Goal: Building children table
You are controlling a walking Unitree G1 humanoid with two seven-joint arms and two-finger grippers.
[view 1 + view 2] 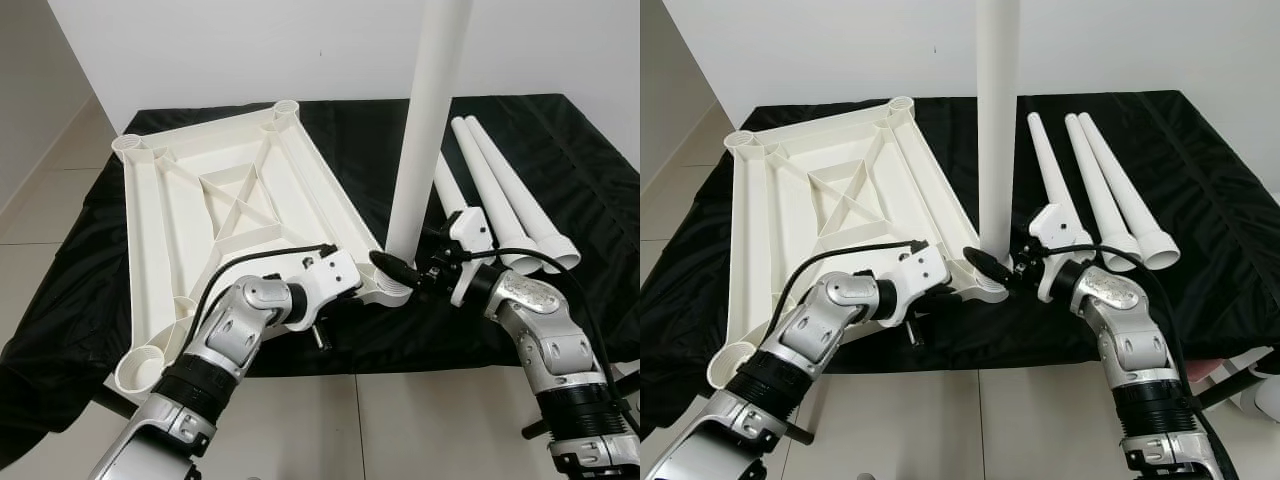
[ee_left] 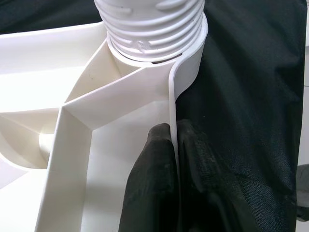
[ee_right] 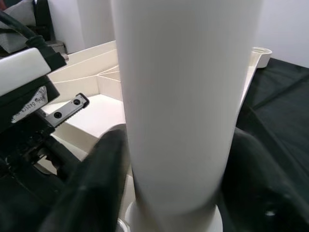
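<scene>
The left wrist view shows what the head views cannot: the left claw point(image 2: 171, 183) is pinched on the thin rim of the tabletop point(image 2: 87, 159), one black finger point(image 2: 149, 179) inside the wall and the other outside against the black cloth point(image 2: 251, 96), with the ribbed, threaded foot of the leg point(image 2: 149, 24) seated in the corner socket just beyond. The right wrist view shows the right claw point(image 3: 174, 183) with its two fingers clasped on either side of the leg's smooth white shaft, low down near the socket.

From the head views, the left arm reaches forward with the elbow bent, its wrist lying along the tabletop's near edge. The right arm comes in from the right, forearm angled inward, its claw point(image 1: 415, 268) at the base of the leg.

The tabletop point(image 1: 160, 220) lies upside down on the cloth, ribs and cross-bracing facing up, its long axis running away from the robot and slightly left, with round sockets at the corners. The leg point(image 1: 428, 120) stands upright in the near right corner, its long axis vertical, its top out of frame.

Farther right, three spare legs point(image 1: 505, 190) lie side by side on the cloth, flared ends toward the robot, narrow ends pointing away.
</scene>
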